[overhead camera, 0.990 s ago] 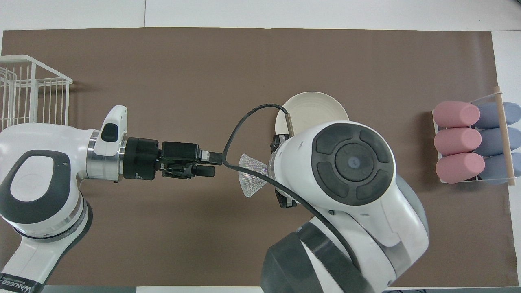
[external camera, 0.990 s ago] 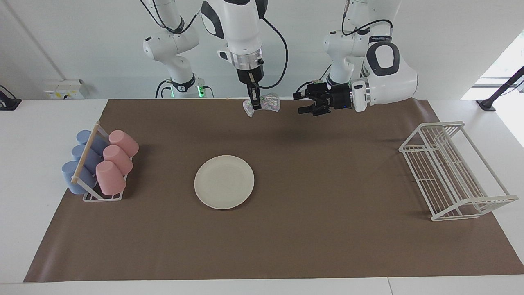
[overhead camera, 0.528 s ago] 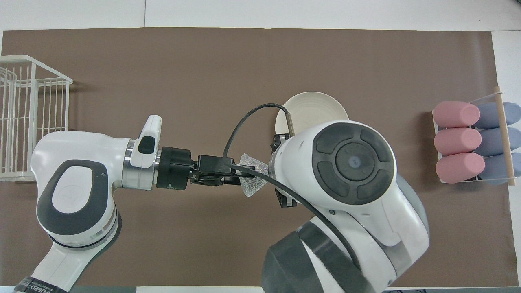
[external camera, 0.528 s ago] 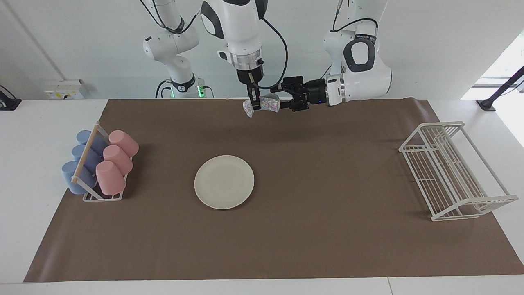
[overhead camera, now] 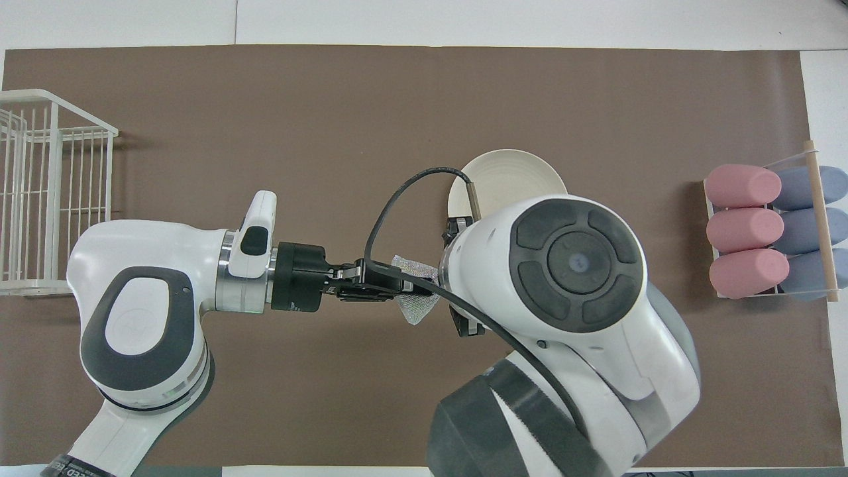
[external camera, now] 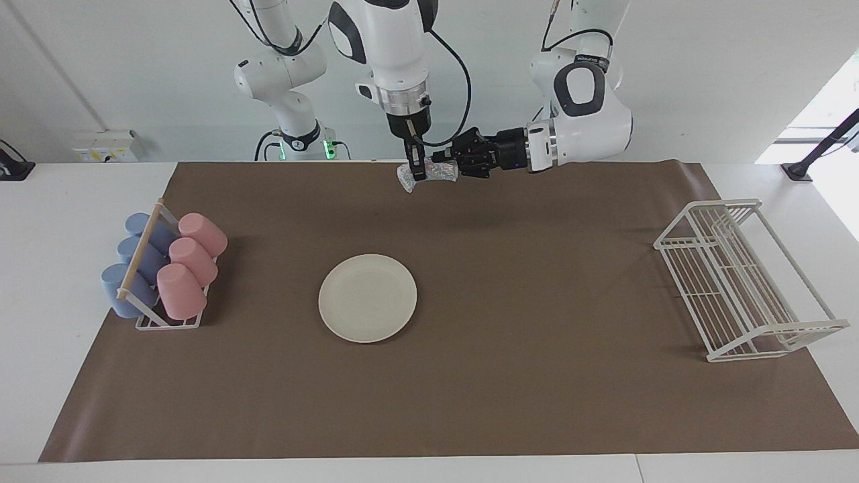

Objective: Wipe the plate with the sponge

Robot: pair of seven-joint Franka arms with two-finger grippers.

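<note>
The sponge [external camera: 436, 170] hangs in the air over the brown mat [external camera: 537, 282], well in from the mat's edge nearest the robots and near the middle of the table's length. It is a small silvery, speckled pad. The right gripper [external camera: 417, 169] points straight down and is clamped on the sponge, with part of the pad showing on each side of its fingers. The left gripper [external camera: 451, 161] reaches in level from the left arm's end of the table and is pinched on the end of the sponge that faces it. Both grippers therefore hold the sponge at once. In the overhead view the sponge [overhead camera: 416, 306] shows between the left gripper [overhead camera: 405, 286] and the large white housing of the right arm.

The plate [external camera: 368, 298] lies flat on the mat, farther from the robots than the sponge and well apart from it. Its cream surface is bare. In the overhead view the right arm covers the nearer part of the plate [overhead camera: 513, 175].

A cup rack [external camera: 168, 322] stands at the right arm's end of the mat. It holds three pink cups [external camera: 191, 265] and three blue cups [external camera: 131, 268] lying on their sides. A white wire dish rack [external camera: 741, 278] stands at the left arm's end of the mat.
</note>
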